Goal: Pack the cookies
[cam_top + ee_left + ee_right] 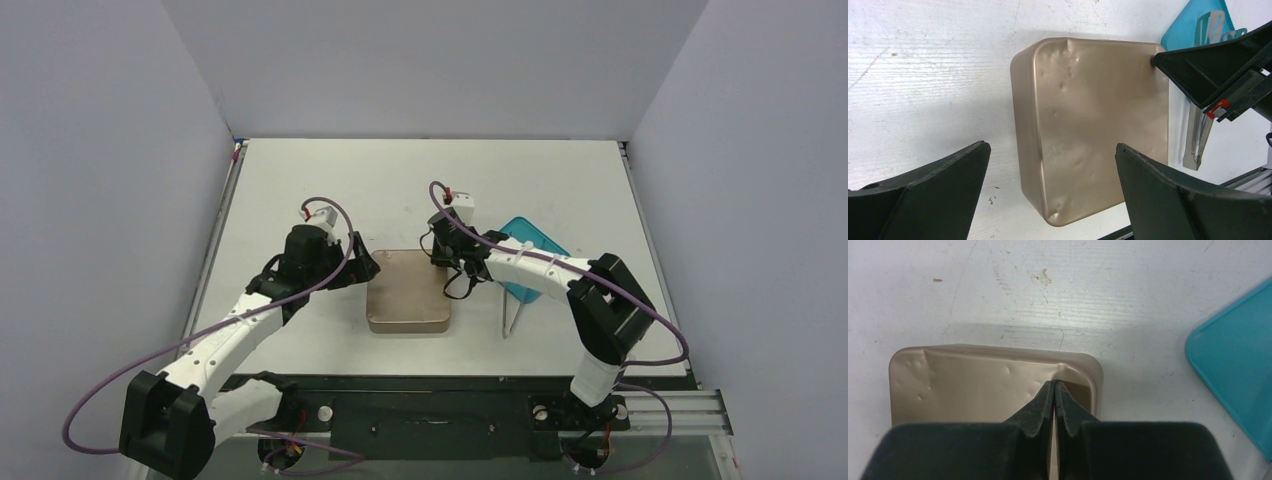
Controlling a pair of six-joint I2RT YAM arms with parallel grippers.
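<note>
Bronze tin [408,292], sitting closed toward the near edge of the worktop [300,180], is presumably hiding the unseen cookies, while I am pressing my tightly closed right end effector [1054,390] on its far-right corner, likely sealing it, my left end effector [1051,146] hanging spread wide alongside.

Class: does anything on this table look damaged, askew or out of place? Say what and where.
The tan tin looks battered: small dents dot its top and some corners are creased, clearest in the left wrist view. The shut right gripper touches one creased corner. Nothing looks spilled.
</note>
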